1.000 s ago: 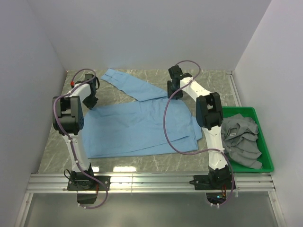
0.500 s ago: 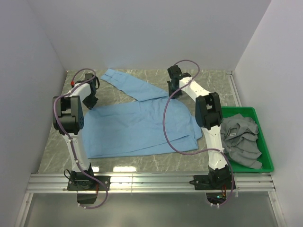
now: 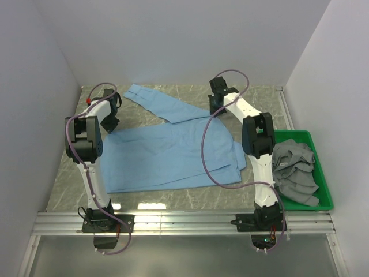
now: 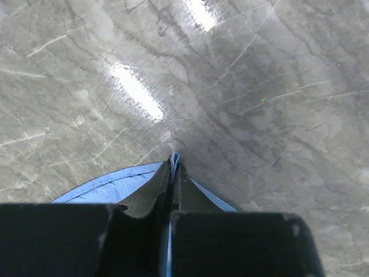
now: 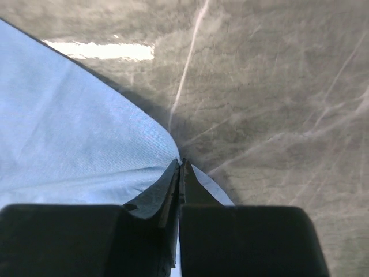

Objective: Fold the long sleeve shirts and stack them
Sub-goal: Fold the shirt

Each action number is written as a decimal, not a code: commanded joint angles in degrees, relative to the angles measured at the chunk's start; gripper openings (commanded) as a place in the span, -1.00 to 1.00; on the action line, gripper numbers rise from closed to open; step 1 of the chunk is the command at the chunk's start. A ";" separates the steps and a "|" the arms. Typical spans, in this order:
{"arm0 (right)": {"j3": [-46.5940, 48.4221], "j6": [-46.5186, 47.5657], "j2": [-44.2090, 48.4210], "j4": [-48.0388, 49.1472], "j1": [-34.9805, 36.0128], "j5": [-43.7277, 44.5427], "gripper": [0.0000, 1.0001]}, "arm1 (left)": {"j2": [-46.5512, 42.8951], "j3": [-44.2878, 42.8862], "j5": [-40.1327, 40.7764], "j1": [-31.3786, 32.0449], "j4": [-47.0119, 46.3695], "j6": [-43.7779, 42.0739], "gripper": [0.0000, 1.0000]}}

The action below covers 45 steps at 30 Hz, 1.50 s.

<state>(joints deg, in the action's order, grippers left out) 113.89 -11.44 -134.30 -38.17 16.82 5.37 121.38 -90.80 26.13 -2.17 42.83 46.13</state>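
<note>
Light blue shirt (image 3: pixel 167 156) is spread out on the grey marble table (image 3: pixel 253 98), body flat in the middle, one long sleeve (image 3: pixel 164 104) angling off toward the far left corner. Both arms are on it at the far edge. Over on the left, the left fingers (image 3: pixel 109 122) are at the body's far left corner. The wrist view shows them pressed tight together (image 4: pixel 176 173) with a thin sliver of blue hem pinched between the tips. On the right, the right fingers (image 3: pixel 216 107) are at the far right edge of the cloth and clamped just as tightly (image 5: pixel 183 173), gripping a rounded corner of blue fabric. Off to the right, grey garments (image 3: pixel 294 170) sit heaped in a green tray (image 3: pixel 291 133), well apart from both arms' fingers.
</note>
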 commanded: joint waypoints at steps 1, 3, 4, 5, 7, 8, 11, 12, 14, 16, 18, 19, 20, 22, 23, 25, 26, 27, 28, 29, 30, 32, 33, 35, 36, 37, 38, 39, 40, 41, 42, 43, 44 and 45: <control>0.11 1.33 6.06 3.63 -0.74 1.84 -1.00 | -0.53 -2.09 2.78 -0.55 1.38 -0.86 -0.99; -0.07 1.25 7.03 4.07 -1.00 1.75 -1.00 | -0.71 -2.53 3.23 -0.72 1.38 -0.87 -0.99; -0.50 1.16 7.47 4.51 -1.17 1.67 -1.00 | -0.97 -2.71 3.40 -0.81 1.47 -0.69 -0.99; -0.85 1.07 7.82 4.86 -1.17 1.67 -1.00 | -1.06 -2.97 3.40 -0.73 1.47 -0.60 -0.99; -2.78 0.55 9.31 6.00 -1.70 1.58 -1.00 | -1.41 -2.97 3.58 -0.99 1.56 -0.25 -0.99; -3.57 -0.15 9.93 6.44 -1.88 1.58 -1.00 | -1.67 -2.97 3.75 -0.99 1.56 -0.08 -0.99; -7.18 -1.64 12.39 8.72 -2.67 1.58 -1.00 | -3.08 -2.27 3.84 -1.51 1.03 0.36 -0.99; -8.93 -2.09 13.53 9.08 -2.93 1.58 -1.00 | -3.52 -2.01 3.84 -1.69 0.68 0.37 -0.99; -10.69 -3.40 14.94 10.83 -3.54 1.93 -1.00 | -4.66 -1.75 3.93 -2.13 0.33 0.54 -0.99; -12.81 -4.11 15.82 12.06 -3.90 2.19 -1.00 | -5.80 -1.48 3.84 -2.57 -0.37 0.45 -0.99; -14.21 -5.25 16.61 12.68 -4.60 2.28 -1.00 | -6.59 -0.96 3.67 -2.92 -0.90 0.37 -0.99; -14.65 -5.43 16.79 13.21 -4.78 2.19 -1.00 | -7.21 -0.78 3.23 -3.10 -1.34 0.10 -0.99; -15.01 -5.78 17.05 13.47 -5.04 2.11 -1.00 | -7.47 -0.60 3.05 -3.27 -1.87 0.01 -0.99; -15.97 -6.13 17.76 14.35 -5.13 1.58 -1.00 | -8.09 -0.43 2.87 -3.27 -2.48 -0.42 -0.99; -16.15 -6.40 18.11 14.44 -5.13 1.32 -1.00 | -8.27 -0.34 2.18 -3.27 -3.01 -0.51 -0.99; -16.50 -6.49 18.55 15.05 -5.22 0.35 -1.00 | -8.70 -0.25 1.56 -3.19 -3.45 -0.78 -0.99; -16.76 -6.57 18.81 15.32 -5.22 0.09 -1.00 | -8.97 0.10 0.77 -3.27 -3.71 -0.86 -0.99; -17.46 -6.58 19.42 15.58 -5.22 -0.35 -1.00 | -9.23 0.45 0.42 -3.27 -4.41 -1.13 -0.99; -17.82 -6.58 19.77 15.93 -5.13 -1.31 -1.00 | -10.02 1.06 -0.02 -3.19 -5.03 -1.39 -0.99; -18.26 -6.92 20.56 16.02 -5.13 -1.93 -1.00 | -10.46 2.55 -0.11 -3.27 -5.38 -1.39 -0.99; -19.39 -7.01 21.09 16.29 -5.13 -2.63 -1.00 | -11.33 3.26 -0.11 -3.27 -5.82 -1.13 -0.99; -21.50 -8.06 22.41 17.16 -5.22 -3.95 -1.00 | -12.22 5.54 0.41 -3.27 -6.00 -0.43 -0.99; -23.95 -8.68 23.98 17.60 -5.22 -3.87 -1.00 | -12.66 6.25 1.02 -3.27 -5.92 -0.08 -0.99; -26.60 -9.99 25.75 19.27 -5.13 -4.40 -1.00 | -13.89 7.74 1.47 -3.36 -5.92 1.24 -0.99; -28.87 -10.53 27.50 20.06 -5.22 -4.66 -1.00 | -14.33 8.18 1.73 -3.36 -5.91 1.85 -0.99; -29.85 -10.97 28.30 20.24 -5.22 -4.75 -1.00 | -15.55 8.71 1.64 -3.36 -6.26 2.90 -0.99; -31.86 -12.10 29.96 20.77 -5.22 -5.10 -1.00 | -16.35 9.85 1.47 -3.28 -6.53 3.26 -0.99; -33.01 -12.72 30.76 21.21 -5.22 -5.19 -1.00 | -17.83 10.64 1.12 -3.27 -6.88 3.70 -0.99; -34.16 -13.25 31.63 21.56 -5.13 -5.19 -1.00 | -18.63 11.43 0.59 -3.36 -7.40 4.14 -0.99; -35.21 -14.30 32.95 21.91 -5.22 -5.10 -1.00 | -19.33 13.35 0.41 -3.36 -8.37 4.41 -0.99; -37.31 -15.01 33.48 22.61 -5.13 -6.93 -1.00 | -20.73 14.33 0.24 -3.36 -8.90 4.76 -0.99; -38.38 -15.45 34.01 22.88 -5.22 -7.38 -1.00 | -21.36 16.17 -0.11 -3.28 -9.25 5.11 -0.99; -40.21 -16.41 34.97 23.14 -5.13 -7.65 -1.00 | -21.88 16.97 -0.03 -3.27 -9.60 5.20 -0.99; -41.28 -16.85 35.42 23.93 -5.13 -8.26 -1.00 | -22.85 17.85 0.23 -3.27 -9.69 5.63 -0.99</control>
<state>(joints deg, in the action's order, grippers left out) 75.57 -25.63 -102.45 -17.58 13.15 -3.33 102.37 -75.20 23.53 -4.32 35.31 50.19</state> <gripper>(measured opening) 0.009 0.064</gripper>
